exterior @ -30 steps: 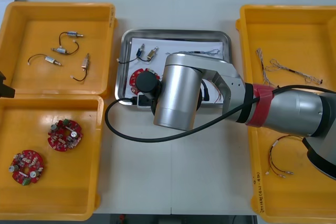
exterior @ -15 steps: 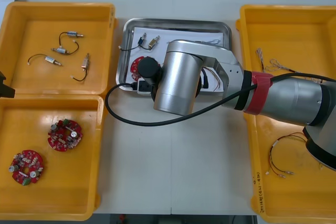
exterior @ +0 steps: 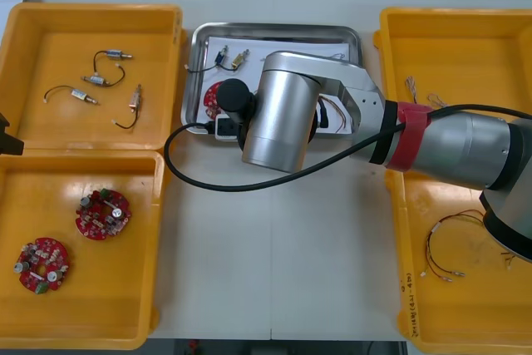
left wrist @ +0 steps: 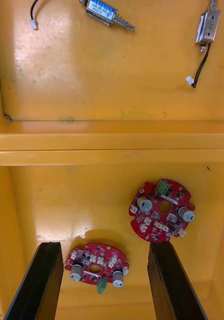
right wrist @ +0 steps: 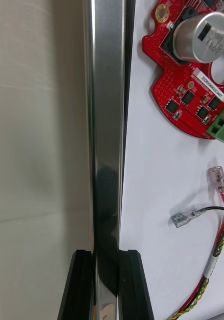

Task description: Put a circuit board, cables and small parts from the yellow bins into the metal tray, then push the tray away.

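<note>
The metal tray [exterior: 199,43] lies between the yellow bins, white inside. It holds a red circuit board [exterior: 214,97], small metal parts [exterior: 234,60] and a red and yellow cable [exterior: 331,114]. My right arm [exterior: 278,122] reaches over its near edge. In the right wrist view my right gripper [right wrist: 108,282] is shut on the tray's shiny rim [right wrist: 106,140], one finger on each side. The board [right wrist: 191,75] and the cable [right wrist: 211,260] lie just inside that rim. My left gripper [left wrist: 104,280] hangs open above two red circuit boards [left wrist: 161,210] in the near left bin.
The far left bin [exterior: 91,7] holds several small metal parts [exterior: 108,68] with black leads. Two boards [exterior: 103,214] sit in the near left bin [exterior: 158,230]. The right bins [exterior: 391,47] hold twisted cables [exterior: 440,110] and a red and yellow cable [exterior: 445,247]. A black cord [exterior: 208,176] loops over the bare table.
The tray has slid away from me towards the table's far edge, with my right gripper on its near rim moving along. The left arm has stayed put.
</note>
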Robot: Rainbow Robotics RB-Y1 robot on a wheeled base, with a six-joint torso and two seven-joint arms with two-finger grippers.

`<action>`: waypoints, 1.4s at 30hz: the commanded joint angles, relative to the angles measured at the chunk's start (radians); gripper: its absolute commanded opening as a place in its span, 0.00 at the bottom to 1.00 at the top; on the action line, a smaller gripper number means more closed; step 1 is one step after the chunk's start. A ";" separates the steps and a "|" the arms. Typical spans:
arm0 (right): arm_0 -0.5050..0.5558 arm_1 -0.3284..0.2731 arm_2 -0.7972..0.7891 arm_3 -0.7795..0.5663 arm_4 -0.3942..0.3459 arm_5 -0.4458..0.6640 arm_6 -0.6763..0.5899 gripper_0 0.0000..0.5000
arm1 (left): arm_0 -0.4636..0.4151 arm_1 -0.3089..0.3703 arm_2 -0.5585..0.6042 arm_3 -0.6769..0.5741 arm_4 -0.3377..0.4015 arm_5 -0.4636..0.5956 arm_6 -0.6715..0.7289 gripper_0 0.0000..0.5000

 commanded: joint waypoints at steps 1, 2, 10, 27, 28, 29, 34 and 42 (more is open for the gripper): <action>-0.066 0.007 -0.024 0.035 -0.008 -0.043 0.048 0.00 | 0.021 0.047 0.022 -0.032 0.008 0.007 0.000 1.00; -0.069 0.007 -0.025 0.040 -0.008 -0.047 0.051 0.00 | 0.021 0.047 0.022 -0.032 0.008 0.007 0.000 1.00; -0.092 0.013 -0.024 0.095 -0.008 -0.090 0.071 0.00 | 0.021 0.047 0.022 -0.032 0.008 0.007 0.000 1.00; -0.126 0.015 -0.025 0.187 -0.006 -0.213 0.102 0.00 | 0.021 0.047 0.022 -0.032 0.008 0.007 0.000 1.00; -0.126 0.015 -0.025 0.198 -0.006 -0.227 0.106 0.00 | 0.021 0.047 0.022 -0.032 0.008 0.007 0.000 1.00; -0.127 0.015 -0.025 0.206 -0.003 -0.236 0.108 0.00 | 0.021 0.047 0.022 -0.032 0.008 0.007 0.000 1.00; -0.134 0.015 -0.024 0.235 -0.003 -0.265 0.112 0.00 | 0.021 0.047 0.022 -0.032 0.008 0.007 0.000 1.00; -0.135 0.015 -0.025 0.244 0.000 -0.277 0.117 0.43 | 0.021 0.047 0.022 -0.032 0.008 0.007 0.000 1.00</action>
